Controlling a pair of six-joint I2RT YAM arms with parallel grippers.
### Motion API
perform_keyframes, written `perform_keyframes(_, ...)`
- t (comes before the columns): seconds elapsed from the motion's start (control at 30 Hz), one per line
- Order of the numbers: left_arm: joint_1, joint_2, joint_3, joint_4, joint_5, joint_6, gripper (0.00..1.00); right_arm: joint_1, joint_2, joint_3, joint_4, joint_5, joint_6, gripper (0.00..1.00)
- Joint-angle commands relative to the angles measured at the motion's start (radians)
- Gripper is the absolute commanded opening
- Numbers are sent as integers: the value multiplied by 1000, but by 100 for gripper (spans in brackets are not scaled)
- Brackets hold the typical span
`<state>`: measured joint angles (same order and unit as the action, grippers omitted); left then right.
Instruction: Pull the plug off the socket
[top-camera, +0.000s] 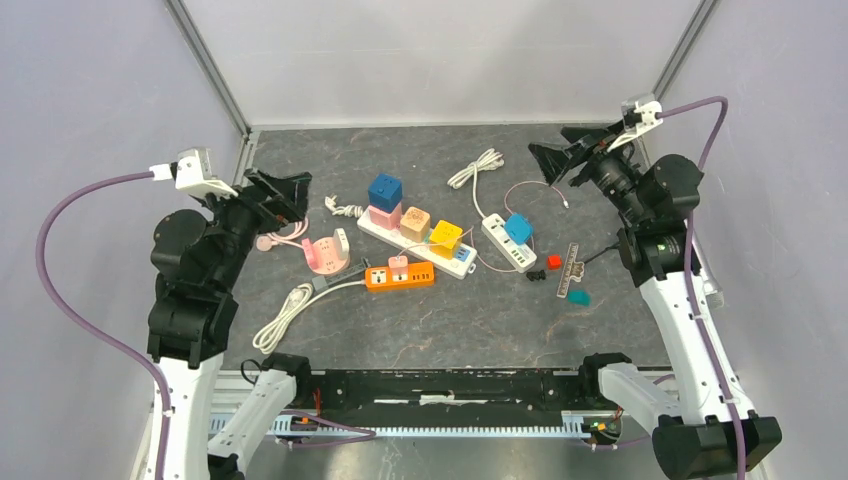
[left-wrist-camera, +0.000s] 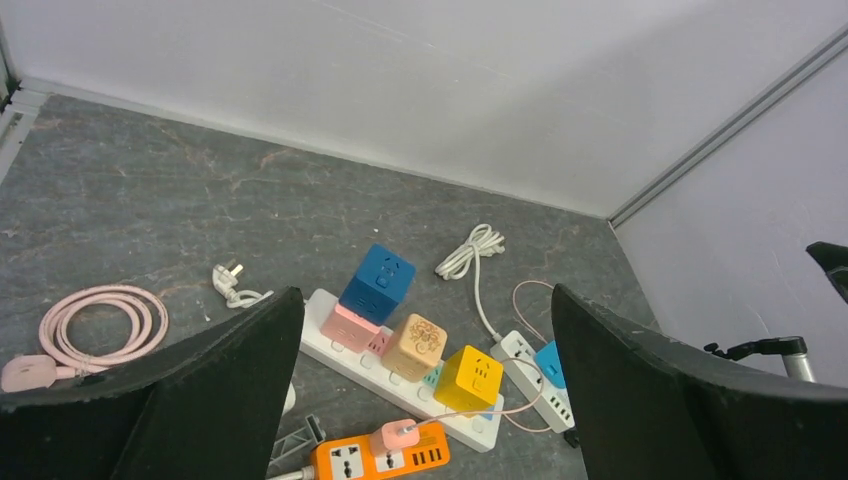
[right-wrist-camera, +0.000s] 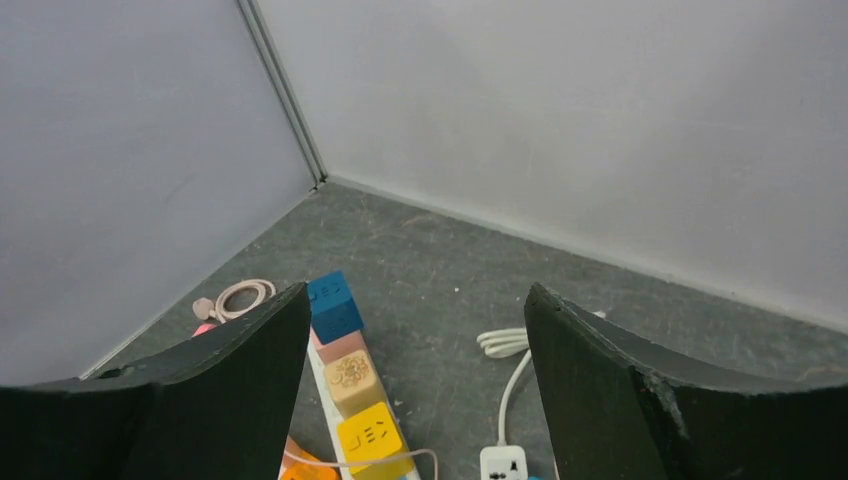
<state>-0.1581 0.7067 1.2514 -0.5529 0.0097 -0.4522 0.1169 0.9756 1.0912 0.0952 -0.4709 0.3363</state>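
Observation:
A long white power strip lies mid-table carrying a blue cube adapter stacked on a pink one, a tan cube and a yellow cube. An orange strip holds a pink charger. A short white strip holds a blue plug. My left gripper is open and empty, raised at the left. My right gripper is open and empty, raised at the back right. The left wrist view shows the cubes and charger between the open jaws.
A pink strip with a coiled pink cable lies at the left. White cable coils lie at the back and front left. Small red, black and teal pieces lie at the right. Walls enclose three sides.

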Motion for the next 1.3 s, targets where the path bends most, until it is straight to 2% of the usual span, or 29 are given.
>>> perform_keyframes(0.0, 6, -20, -29, 8, 12, -48, 100, 3, -15, -6, -46, 17, -8, 85)
perform_keyframes(0.1, 6, -34, -74, 18, 22, -54, 100, 2, 14, -1, -151, 43, -19, 91)
perform_keyframes(0.23, 6, -65, -177, 81, 88, -49, 100, 5, 63, -18, -219, -29, -24, 98)
perform_keyframes(0.33, 6, -30, -222, 99, 291, -19, 100, 44, 84, -53, -233, -58, -49, 98)
perform_keyframes(0.4, 6, 1, -253, 102, 390, -21, 100, 96, 80, -88, -234, 2, -74, 98)
perform_keyframes(0.47, 6, 22, -286, 96, 432, -32, 100, 159, 72, -122, -240, 118, -87, 98)
perform_keyframes(0.63, 6, 14, -405, 99, 370, -89, 100, 317, 96, -193, -277, 356, -117, 96)
perform_keyframes(0.83, 6, 15, -503, 104, 331, -122, 100, 477, 178, -228, -287, 459, -171, 88)
perform_keyframes(0.93, 6, 5, -528, 102, 318, -133, 100, 573, 198, -232, -274, 439, -249, 87)
perform_keyframes(1.1, 6, -24, -585, 91, 267, -171, 99, 702, 237, -249, -169, 276, -327, 81)
perform_keyframes(1.27, 6, -14, -591, 36, 202, -188, 99, 776, 309, -280, -22, 276, -328, 80)
